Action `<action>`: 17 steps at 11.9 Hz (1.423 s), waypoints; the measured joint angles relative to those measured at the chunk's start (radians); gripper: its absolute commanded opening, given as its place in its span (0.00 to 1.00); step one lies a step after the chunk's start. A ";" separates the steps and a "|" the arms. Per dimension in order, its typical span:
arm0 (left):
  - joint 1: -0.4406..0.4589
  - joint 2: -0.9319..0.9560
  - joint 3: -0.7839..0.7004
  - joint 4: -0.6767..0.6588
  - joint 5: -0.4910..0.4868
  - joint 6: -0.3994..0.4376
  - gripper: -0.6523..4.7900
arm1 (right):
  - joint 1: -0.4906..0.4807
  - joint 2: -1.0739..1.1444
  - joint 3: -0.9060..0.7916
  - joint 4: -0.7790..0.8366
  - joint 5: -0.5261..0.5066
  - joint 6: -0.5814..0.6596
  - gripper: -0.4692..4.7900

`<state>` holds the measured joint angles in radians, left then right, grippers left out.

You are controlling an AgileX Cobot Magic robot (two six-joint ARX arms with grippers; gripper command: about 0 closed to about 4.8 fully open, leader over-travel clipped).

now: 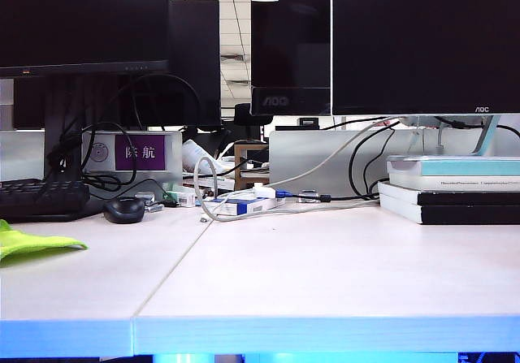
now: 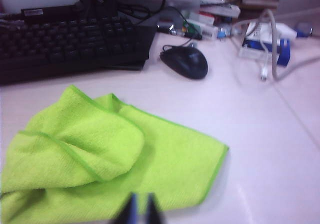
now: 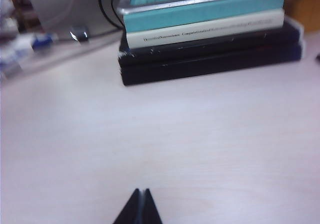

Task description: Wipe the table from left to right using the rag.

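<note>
The rag (image 1: pixel 32 241), a bright yellow-green cloth, lies crumpled at the far left of the pale table (image 1: pixel 325 274). The left wrist view shows the rag (image 2: pixel 100 154) folded over itself. My left gripper (image 2: pixel 141 200) hovers at the rag's near edge, shut, with only a thin slit between its dark tips and nothing held. My right gripper (image 3: pixel 141 193) is over bare table (image 3: pixel 150 134) on the right side, with its tips pressed together and holding nothing. Neither gripper shows in the exterior view.
A black keyboard (image 2: pixel 70 43) and a black mouse (image 2: pixel 185 62) lie behind the rag. Cables and small boxes (image 1: pixel 244 200) clutter the back middle. A stack of books (image 1: pixel 455 188) stands at the back right, ahead of the right gripper (image 3: pixel 210 28). Monitors line the rear.
</note>
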<state>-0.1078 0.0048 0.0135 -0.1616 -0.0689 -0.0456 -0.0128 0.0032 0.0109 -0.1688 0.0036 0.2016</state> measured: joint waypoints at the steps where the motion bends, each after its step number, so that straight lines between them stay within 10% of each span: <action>1: 0.000 0.000 -0.002 0.021 -0.003 -0.016 0.11 | 0.000 0.000 0.011 -0.007 0.000 0.043 0.09; 12: 0.000 0.200 0.351 0.054 -0.079 -0.037 0.11 | 0.000 0.206 0.504 -0.001 -0.055 0.064 0.09; 17: 0.000 0.566 0.797 -0.140 -0.178 -0.034 0.11 | 0.031 0.731 1.115 -0.176 -0.431 0.008 0.09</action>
<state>-0.1078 0.5705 0.8108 -0.3019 -0.2466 -0.0799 0.0177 0.7338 1.1263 -0.3447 -0.4274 0.2096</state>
